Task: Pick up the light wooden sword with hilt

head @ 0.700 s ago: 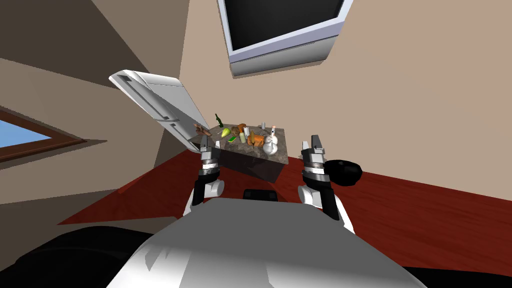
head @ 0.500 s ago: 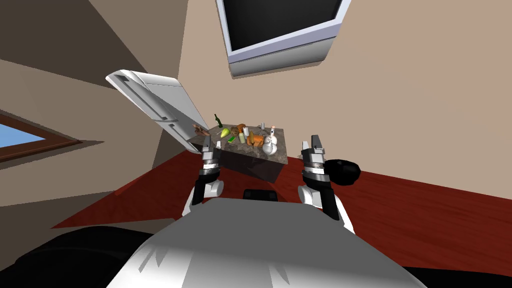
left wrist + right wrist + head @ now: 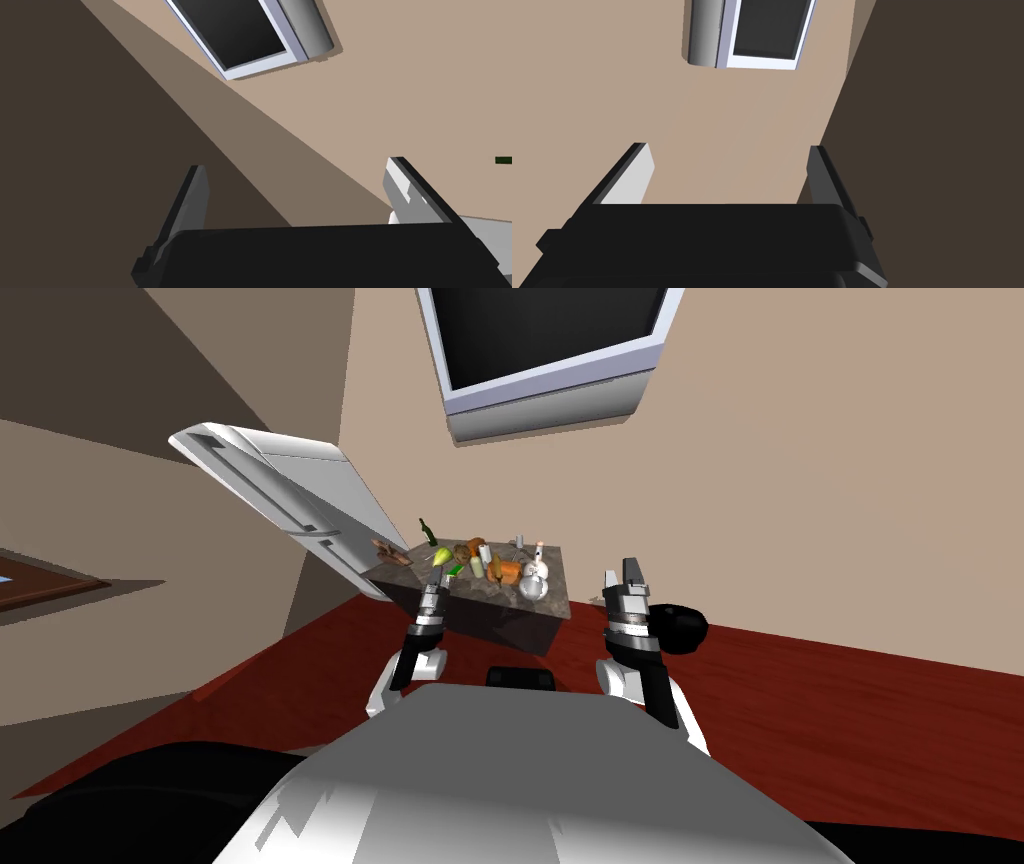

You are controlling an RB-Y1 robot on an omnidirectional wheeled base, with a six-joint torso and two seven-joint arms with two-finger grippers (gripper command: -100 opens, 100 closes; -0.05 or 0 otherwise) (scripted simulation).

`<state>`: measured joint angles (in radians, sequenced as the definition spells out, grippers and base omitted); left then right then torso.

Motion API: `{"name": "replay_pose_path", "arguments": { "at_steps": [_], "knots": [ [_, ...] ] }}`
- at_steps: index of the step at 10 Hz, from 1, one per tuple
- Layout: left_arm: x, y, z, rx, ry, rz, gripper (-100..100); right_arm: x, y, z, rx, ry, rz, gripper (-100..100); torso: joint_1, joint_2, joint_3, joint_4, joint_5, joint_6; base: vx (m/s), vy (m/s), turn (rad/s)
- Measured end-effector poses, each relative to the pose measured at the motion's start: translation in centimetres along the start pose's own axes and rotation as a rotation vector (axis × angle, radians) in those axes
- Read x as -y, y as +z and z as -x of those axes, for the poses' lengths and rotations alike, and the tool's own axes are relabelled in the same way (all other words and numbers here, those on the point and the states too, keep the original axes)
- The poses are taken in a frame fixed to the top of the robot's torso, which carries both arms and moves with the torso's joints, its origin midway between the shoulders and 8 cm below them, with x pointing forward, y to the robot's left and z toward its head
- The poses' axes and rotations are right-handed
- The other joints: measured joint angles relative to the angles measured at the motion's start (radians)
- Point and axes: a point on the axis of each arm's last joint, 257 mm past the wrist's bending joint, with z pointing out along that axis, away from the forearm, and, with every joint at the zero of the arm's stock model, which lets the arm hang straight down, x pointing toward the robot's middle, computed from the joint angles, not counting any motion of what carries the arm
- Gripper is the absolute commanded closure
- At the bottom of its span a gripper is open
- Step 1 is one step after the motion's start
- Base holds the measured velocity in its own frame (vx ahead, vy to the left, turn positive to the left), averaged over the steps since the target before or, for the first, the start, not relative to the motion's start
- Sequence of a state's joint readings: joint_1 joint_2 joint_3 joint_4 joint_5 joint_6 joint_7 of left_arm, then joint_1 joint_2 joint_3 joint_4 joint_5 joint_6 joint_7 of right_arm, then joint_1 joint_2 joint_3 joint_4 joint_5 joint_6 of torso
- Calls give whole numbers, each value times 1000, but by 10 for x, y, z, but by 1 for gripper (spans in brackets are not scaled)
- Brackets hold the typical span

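The left hand (image 3: pixel 435 576) is raised at the near edge of the worktop (image 3: pixel 556 580), and in its wrist view its two fingers (image 3: pixel 192 197) stand wide apart with nothing between them. Just beyond its fingertips lie the small things crowded on the dark, marbled top. A yellow-green fruit (image 3: pixel 441 555) is nearest, with a green bottle (image 3: pixel 427 531) behind it. Off to the hand's right are a pale cylinder (image 3: pixel 485 554), an orange lump (image 3: pixel 507 572) and a round white pot (image 3: pixel 533 585). To the hand's left, at the worktop's corner, lies a long brownish piece (image 3: pixel 392 553). It could be the sword, but it is too small to tell, and a slim light-brown piece by the orange lump could also be it. The piece lies apart from the fingers. Farther to the left of that corner stands a tall white fridge (image 3: pixel 290 493), slanted as the whole head view is. High on the tan wall beyond the worktop hangs a dark pane in a pale frame (image 3: pixel 545 338). The right hand (image 3: pixel 622 576) is raised well to the right, clear of the worktop, and its fingers (image 3: pixel 632 172) are also spread wide and empty. A black rounded thing (image 3: pixel 682 630) sits just beside it on the red-brown floor (image 3: pixel 850 708).
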<state>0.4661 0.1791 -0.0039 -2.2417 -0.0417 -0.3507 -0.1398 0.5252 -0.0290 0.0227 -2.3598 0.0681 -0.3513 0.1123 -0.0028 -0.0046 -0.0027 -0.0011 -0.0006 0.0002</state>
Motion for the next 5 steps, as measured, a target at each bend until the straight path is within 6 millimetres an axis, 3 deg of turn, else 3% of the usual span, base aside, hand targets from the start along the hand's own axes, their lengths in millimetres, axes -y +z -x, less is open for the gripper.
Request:
{"name": "replay_pose_path", "arguments": {
  "at_steps": [5],
  "knots": [
    [-39,-6,-21,-119,208,50,-100,0,0,0,0,0,0,0,1,1,0,0,0,0,58,-24,-89]
  ]
}}
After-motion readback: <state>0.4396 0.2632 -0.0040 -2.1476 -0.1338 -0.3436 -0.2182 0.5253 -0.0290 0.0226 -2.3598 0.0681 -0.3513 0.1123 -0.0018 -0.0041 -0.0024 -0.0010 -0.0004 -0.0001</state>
